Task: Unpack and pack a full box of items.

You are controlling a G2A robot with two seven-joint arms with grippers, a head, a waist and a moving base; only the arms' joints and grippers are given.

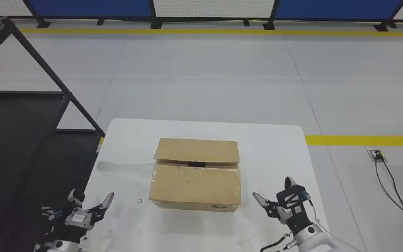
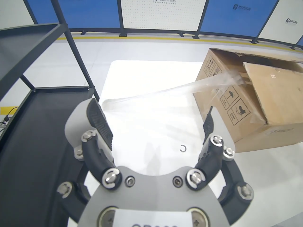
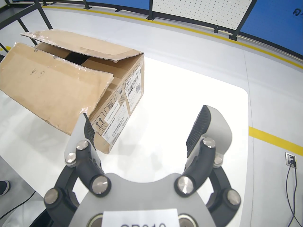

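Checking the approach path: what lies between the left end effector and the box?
A small C-shaped ring lies on the table, clearest in the left wrist view.

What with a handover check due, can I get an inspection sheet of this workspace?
Surface: white table, rounded corners.
Job's things: cardboard box mid-table, top flaps partly open, contents hidden.
Clutter: clear tape strip trailing from the box onto the table; small split ring.
Hands: left hand and right hand open, empty, flanking the box, apart from it.
Cables: cable in a floor socket right of the table.
Surroundings: black rack at the table's left; blue and white panels; yellow floor line.
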